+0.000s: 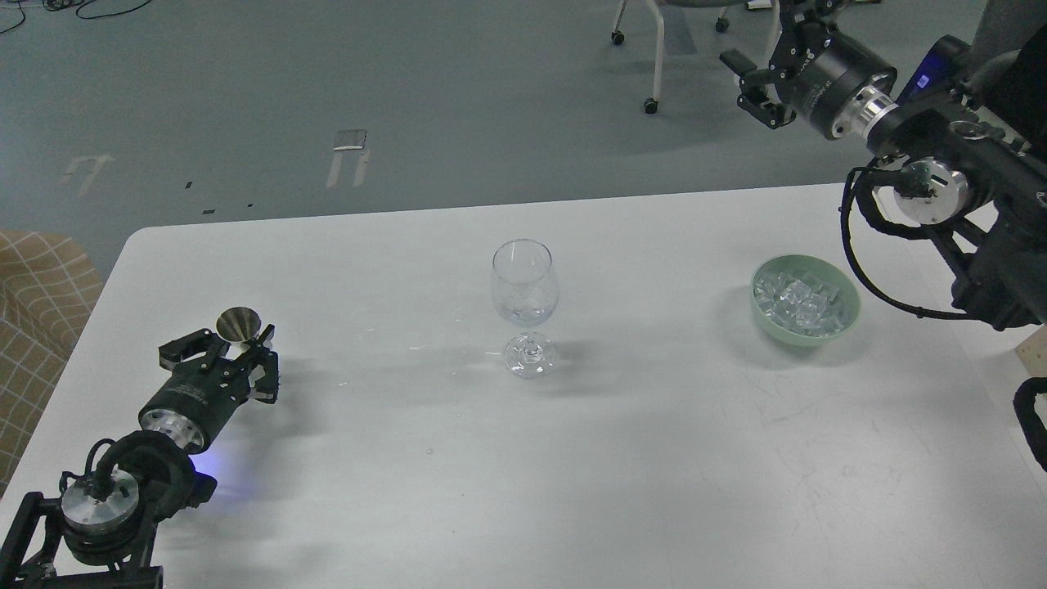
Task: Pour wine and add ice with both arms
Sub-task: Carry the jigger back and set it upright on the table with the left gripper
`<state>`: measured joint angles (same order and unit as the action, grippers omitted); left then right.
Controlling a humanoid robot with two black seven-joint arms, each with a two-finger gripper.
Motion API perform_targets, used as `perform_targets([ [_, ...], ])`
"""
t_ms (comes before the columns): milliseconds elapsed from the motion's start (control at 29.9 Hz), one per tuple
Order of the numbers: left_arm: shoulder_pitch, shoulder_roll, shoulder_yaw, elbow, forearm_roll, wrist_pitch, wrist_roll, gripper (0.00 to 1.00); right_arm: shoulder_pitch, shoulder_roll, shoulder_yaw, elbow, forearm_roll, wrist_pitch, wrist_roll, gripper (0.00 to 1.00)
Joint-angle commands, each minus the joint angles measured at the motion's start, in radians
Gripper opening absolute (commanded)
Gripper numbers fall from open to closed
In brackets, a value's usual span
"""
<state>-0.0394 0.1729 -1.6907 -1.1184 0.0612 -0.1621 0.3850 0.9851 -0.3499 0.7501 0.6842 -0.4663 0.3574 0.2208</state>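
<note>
Head view of a white table [654, 458] with rounded far-left corner. At centre stands an upright, clear stemmed wine glass [524, 307]; it holds no wine. To its right, well apart, a pale green bowl [851, 315] holds a heap of clear ice [800, 301] cubes. The bowl sits near the table's right side, just beside the right arm's looping black cable [867, 270].

The left gripper [225, 348] lies low over the near-left part of the table, its fingers spread on either side of a small metal cone-shaped cup [238, 325]; whether they press on it cannot be told. A blue glow shows on the table beside the left arm's wrist.

The right gripper [757, 86] is raised beyond the far-right edge of the table, over the grey floor [327, 82], its fingers apart and holding nothing. White lettering on the black wrist housing behind it is too small to read.

Open tabletop lies between cup and glass, between glass and bowl, and across the near half right of the left arm. Beyond the far edge stand white chair legs on castors [652, 105]; a tan checked cushion [37, 311] adjoins the left edge.
</note>
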Motion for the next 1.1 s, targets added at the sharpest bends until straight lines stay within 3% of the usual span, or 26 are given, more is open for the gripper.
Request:
perform_targets([
  [0,-0.007,0.0,0.002,0.003,0.0,0.001,-0.002,0.39,0.003,0.0,0.0,0.0,0.0,0.0,0.0,1.0],
  [234,-0.02,0.004,0.005,0.008,0.005,0.007,0.0,0.42,0.001,0.0,0.0,0.0,0.0,0.0,0.0,1.0],
  [334,-0.02,0.004,0.005,0.008,0.005,0.007,0.0,0.61,0.003,-0.001,0.0,0.0,0.0,0.0,0.0,1.0],
  [368,-0.022,0.005,0.005,0.008,0.005,0.007,0.001,0.74,0.003,-0.001,0.0,0.0,0.0,0.0,0.0,1.0],
  [468,-0.02,0.019,0.006,0.008,0.003,0.007,0.003,0.89,0.001,0.0,0.0,0.0,0.0,0.0,0.0,1.0],
  [635,-0.014,0.028,0.005,0.008,0.003,0.006,0.006,0.96,0.003,0.0,0.0,0.0,0.0,0.0,0.0,1.0],
  [1069,0.062,0.08,-0.01,0.002,-0.012,-0.036,0.031,0.98,0.0,-0.001,0.0,0.0,0.0,0.0,0.0,1.0],
])
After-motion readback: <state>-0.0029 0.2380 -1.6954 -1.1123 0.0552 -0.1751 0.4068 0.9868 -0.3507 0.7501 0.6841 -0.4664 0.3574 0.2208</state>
